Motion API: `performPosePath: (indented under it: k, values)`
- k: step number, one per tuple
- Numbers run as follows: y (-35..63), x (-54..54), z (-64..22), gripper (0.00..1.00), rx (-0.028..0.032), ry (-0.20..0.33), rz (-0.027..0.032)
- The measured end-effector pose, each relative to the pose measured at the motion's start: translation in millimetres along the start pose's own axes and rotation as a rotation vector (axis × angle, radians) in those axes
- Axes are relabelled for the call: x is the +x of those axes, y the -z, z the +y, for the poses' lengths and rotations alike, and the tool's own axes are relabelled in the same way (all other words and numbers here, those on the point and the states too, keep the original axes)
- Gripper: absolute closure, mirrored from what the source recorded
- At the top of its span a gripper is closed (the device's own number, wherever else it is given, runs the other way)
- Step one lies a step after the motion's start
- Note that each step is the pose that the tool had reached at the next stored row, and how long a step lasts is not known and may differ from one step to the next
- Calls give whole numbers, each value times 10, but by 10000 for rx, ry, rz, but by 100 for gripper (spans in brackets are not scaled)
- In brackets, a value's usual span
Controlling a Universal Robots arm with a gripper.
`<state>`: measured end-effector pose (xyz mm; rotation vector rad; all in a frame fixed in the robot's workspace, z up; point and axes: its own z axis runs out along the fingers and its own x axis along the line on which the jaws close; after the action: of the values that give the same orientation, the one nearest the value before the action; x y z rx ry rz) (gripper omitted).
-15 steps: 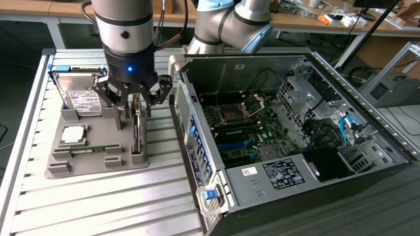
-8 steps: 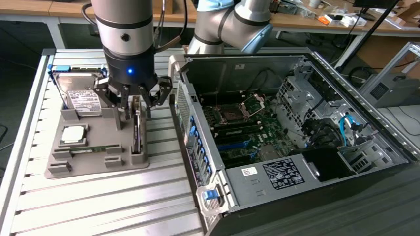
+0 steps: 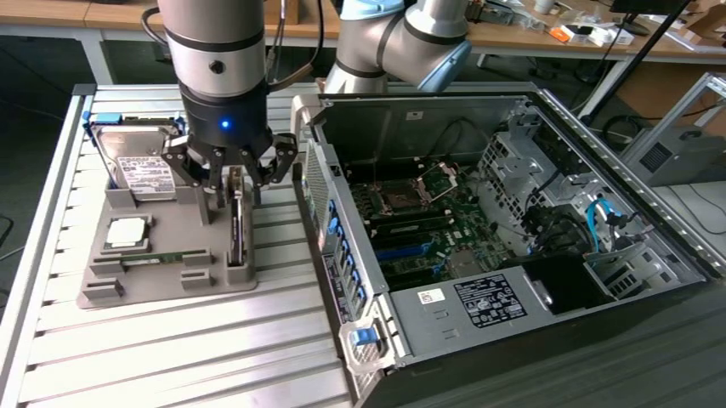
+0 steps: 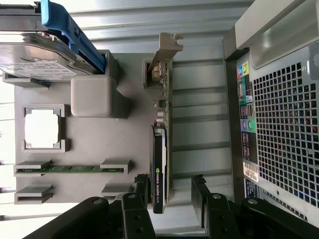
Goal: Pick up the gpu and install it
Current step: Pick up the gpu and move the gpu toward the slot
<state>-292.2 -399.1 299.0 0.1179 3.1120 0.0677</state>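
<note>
Here the tool [image 4: 170,185], fingers apart, straddles one end of the upright gpu [image 4: 160,144].

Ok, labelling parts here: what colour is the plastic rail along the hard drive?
Blue rail; the wrist view shows it best.

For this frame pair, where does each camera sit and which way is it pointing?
Exterior view: off the arm, raised, looking down on the grey holder and open computer case; the arm and gripper show.
Wrist view: on the wrist, looking down between the open gripper's fingers at the gpu standing edge-on.
Both show the gpu, holder, hard drive and case.
</note>
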Motion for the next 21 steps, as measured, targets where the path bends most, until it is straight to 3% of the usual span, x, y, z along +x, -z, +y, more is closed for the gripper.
performPosePath:
  k: [8,21]
  values:
    - [-42,1,1,52,2,0,2]
    - [-108,8,72,52,0,0,0]
